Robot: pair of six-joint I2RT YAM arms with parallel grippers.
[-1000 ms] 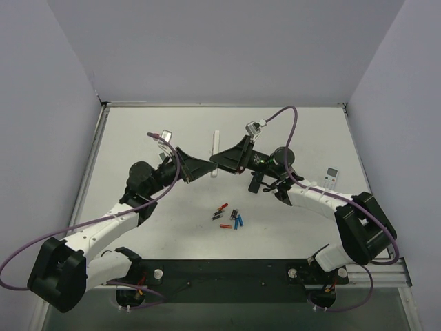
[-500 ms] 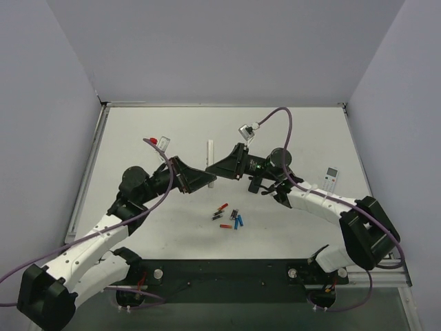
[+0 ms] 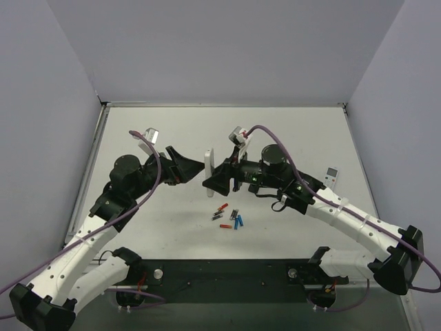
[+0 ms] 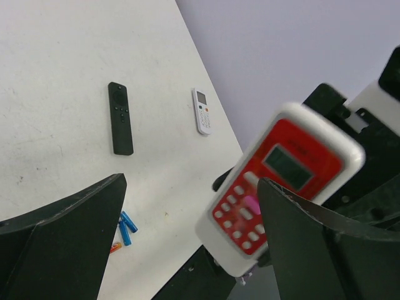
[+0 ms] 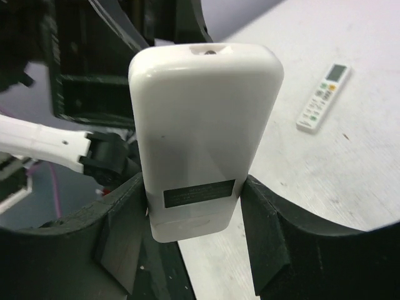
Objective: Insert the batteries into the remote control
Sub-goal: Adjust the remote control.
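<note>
gripping the remote control (image 5: 200, 125) by its two long edges, the right gripper (image 3: 216, 178) is clenched on the end that carries the small dark label. the plain white back faces the right wrist camera. the rest of the body projects beyond the fingertips, held clear of the table (image 3: 296, 131).

directly opposite, the left gripper (image 3: 193, 167) is released, its fingers (image 4: 69, 231) spread wide. the remote's red button face and small display are turned toward the left jaws. the face sits in front of their gap, nearer one finger than the other; contact with that finger cannot be determined.

below the two grippers, on the table surface, the batteries (image 3: 229, 217) lie in a loose cluster. red, orange, blue and dark pieces lie close together, apart from both jaws.

farther out past the left jaws lies a black remote (image 4: 120, 117). beyond it, a slim white remote (image 4: 201, 111) lies near the table's edge, well apart from both grippers.
</note>
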